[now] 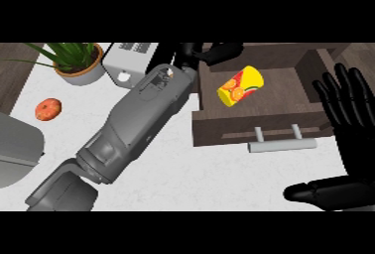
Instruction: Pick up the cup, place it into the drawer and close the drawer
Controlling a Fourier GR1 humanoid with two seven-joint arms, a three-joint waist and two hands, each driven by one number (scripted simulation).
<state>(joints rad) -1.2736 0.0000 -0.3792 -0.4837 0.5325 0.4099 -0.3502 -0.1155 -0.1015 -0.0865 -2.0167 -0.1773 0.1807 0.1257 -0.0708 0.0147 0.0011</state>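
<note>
Your drawer (212, 126) is pulled open on the white surface (183, 173), and the yellow cup (242, 86) already lies on its side inside it, just to the right of your left robot hand (209, 53), with its long way slanting up toward the far right. That left robot hand hangs over the drawer's far left corner with its fingers loosely bent and nothing in them. Your right robot hand (348, 106) rests open, fingers up and spread, just right of the drawer and nearer the silver handle (282, 145), so I think it should push the drawer shut.
</note>
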